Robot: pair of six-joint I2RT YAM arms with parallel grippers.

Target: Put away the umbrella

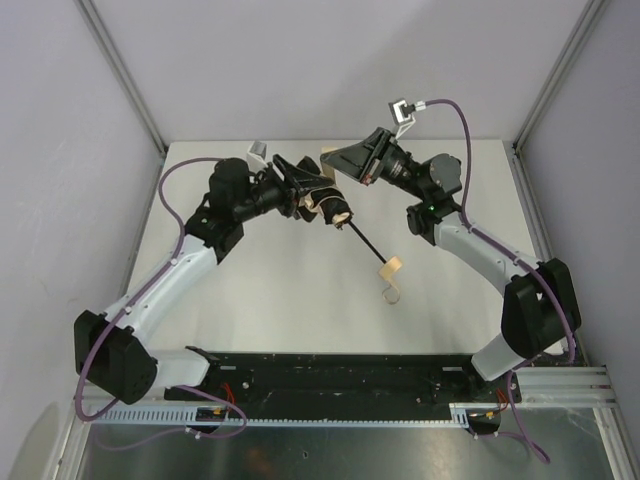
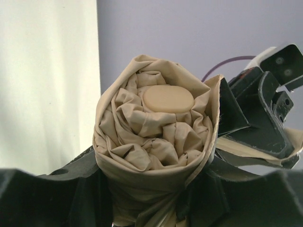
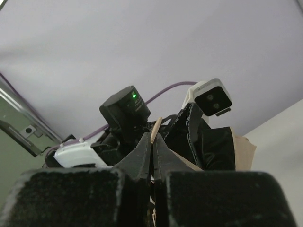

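Left end effector (image 1: 303, 193) clenched on bunched tan umbrella (image 2: 156, 132) canopy; right end effector (image 3: 152, 144) pinches fabric edge. Black shaft w/ wooden handle juts twd near desk (image 1: 290, 310) edge.

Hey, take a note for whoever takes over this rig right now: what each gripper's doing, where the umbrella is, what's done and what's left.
The left gripper is shut on the umbrella, clamped around its bunched tan canopy.
The right gripper is shut on a thin tan strip of fabric, close beside the left one.
The shaft sticks out toward the near side. The handle and wrist loop are low over the table.
Done: canopy gathered into a roll.
Left: probably wrap and fasten the strip, push the shaft in, and stow it.
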